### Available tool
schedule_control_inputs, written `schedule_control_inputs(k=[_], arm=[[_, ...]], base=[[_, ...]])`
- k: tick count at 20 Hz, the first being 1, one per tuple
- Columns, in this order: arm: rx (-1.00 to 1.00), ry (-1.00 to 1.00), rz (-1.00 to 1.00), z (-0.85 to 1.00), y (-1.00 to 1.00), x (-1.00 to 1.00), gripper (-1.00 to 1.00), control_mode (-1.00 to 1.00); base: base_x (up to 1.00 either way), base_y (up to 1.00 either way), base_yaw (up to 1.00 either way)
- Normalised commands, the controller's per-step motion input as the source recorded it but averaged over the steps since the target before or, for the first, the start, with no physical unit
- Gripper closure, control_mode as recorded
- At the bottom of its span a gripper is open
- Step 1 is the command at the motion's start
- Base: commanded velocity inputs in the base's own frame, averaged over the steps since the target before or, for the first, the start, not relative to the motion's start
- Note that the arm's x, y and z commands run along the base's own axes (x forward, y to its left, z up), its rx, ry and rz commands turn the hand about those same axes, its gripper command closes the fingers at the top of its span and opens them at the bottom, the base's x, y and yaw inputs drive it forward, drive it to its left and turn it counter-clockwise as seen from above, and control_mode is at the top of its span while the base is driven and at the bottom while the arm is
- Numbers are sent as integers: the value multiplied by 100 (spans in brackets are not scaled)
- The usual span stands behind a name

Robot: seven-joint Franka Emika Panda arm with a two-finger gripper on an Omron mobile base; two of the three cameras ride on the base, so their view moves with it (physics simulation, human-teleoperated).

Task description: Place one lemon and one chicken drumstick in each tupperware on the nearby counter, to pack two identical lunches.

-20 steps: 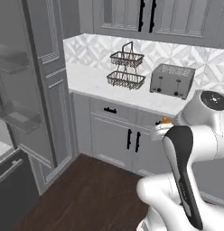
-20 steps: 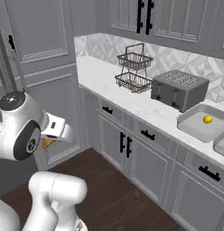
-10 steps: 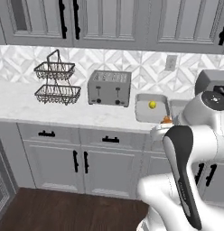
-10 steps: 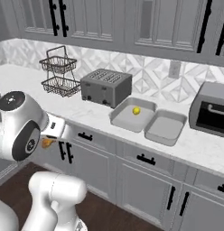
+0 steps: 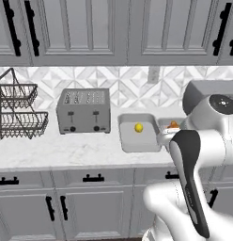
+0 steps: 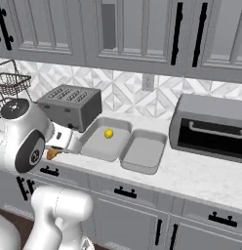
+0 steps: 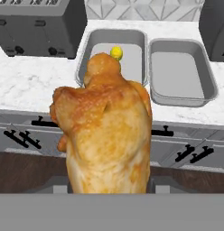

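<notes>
The pincer is partly closed around a chicken drumstick; its 2 dark finger tips peek out on either side of the meat at the bottom of the hand view, and the golden-brown drumstick stands up between them. In the right base view a bit of the drumstick shows orange beside the arm's white wrist, out in front of the counter's front edge and above the grey cabinet doors.

Ahead of the pincer, on the white marble-like counter, 2 grey tupperware trays lie side by side, touching or nearly so. The left tupperware holds 1 lemon, which sits just past the tip of the drumstick in the hand view. The right tupperware has a bare floor. From the base cameras the lemon lies near the middle of its tray, with the other tray next to it.

Further out to the left of the trays stands a grey toaster, and beyond it a 2-tier wire basket. To the right of the trays sits a dark toaster oven. Behind everything runs a patterned tile backsplash under grey upper cabinets.
</notes>
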Motion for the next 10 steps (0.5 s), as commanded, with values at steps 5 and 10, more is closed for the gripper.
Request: schedule_control_inputs(k=[5, 10], arm=[[0, 0, 0, 0, 0, 0, 100, 100], [0, 0, 0, 0, 0, 0, 100, 100]], base=[[29, 11, -43], [46, 10, -29]])
